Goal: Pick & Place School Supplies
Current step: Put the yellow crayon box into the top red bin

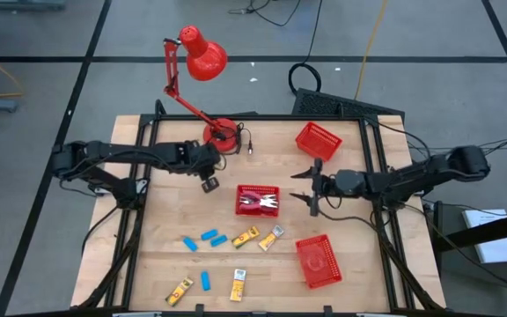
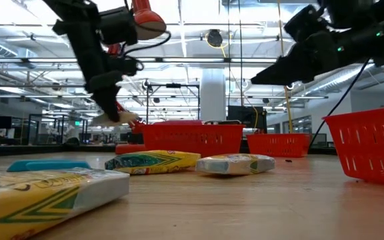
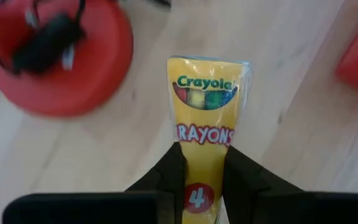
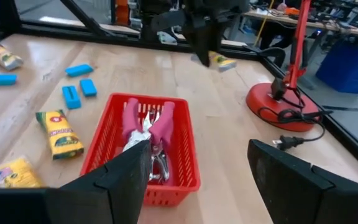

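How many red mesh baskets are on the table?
3: one mid-table holding red-handled tools, an empty one at the far right, another empty one at the near right. None appear hidden.

Three baskets (image 1: 318, 139), four blue blocks (image 1: 209, 236), five crayon packets (image 1: 246, 236), one of them between the left jaws.

A light wooden table (image 1: 350, 273) stands on grey floor (image 1: 51, 88) with dark lines, under a white beamed ceiling (image 2: 199, 17).
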You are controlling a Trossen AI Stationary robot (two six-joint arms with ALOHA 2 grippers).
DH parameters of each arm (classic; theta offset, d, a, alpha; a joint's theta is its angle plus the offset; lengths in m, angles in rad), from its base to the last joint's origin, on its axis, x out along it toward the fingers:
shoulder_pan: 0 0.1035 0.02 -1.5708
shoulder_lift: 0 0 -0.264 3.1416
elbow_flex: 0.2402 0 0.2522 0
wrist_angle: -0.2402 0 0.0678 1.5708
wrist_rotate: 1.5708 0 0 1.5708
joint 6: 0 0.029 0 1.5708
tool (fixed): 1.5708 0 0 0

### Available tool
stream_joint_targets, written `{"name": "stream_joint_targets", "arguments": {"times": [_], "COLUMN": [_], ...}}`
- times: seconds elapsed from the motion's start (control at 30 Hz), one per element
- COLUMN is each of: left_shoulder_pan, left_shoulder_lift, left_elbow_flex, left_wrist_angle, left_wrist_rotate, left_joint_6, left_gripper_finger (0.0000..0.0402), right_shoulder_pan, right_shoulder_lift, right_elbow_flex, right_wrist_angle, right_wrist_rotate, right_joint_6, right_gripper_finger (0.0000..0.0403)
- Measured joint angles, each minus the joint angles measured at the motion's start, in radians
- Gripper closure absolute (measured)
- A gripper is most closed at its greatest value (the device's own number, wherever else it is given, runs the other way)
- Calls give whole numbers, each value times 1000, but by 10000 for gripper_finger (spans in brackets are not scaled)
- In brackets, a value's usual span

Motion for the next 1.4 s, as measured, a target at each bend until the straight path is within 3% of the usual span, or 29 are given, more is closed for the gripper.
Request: {"name": "stream_joint_targets", "arguments": {"times": [0.3, 0.5, 0.73, 0.97, 1.4], "left_shoulder_pan": [18, -4, -85, -121, -122], "left_shoulder_lift": [227, 379, 464, 520, 542], "left_elbow_flex": [215, 395, 559, 633, 634], "left_wrist_angle": [17, 7, 2, 35, 207], "left_wrist_rotate": [1, -5, -21, -31, -49], "left_joint_6": [183, 273, 367, 435, 468], "left_gripper_finger": [332, 332, 332, 332, 332], "right_shoulder_pan": [-165, -216, -232, -253, -324], "right_shoulder_lift": [76, 78, 78, 78, 83], "right_elbow_flex": [0, 0, 0, 0, 0], "right_wrist_angle": [77, 79, 104, 112, 115], "right_wrist_rotate": [-179, -205, -259, -297, -334], "right_joint_6": [23, 25, 50, 84, 185], "right_gripper_finger": [145, 145, 145, 145, 145]}}
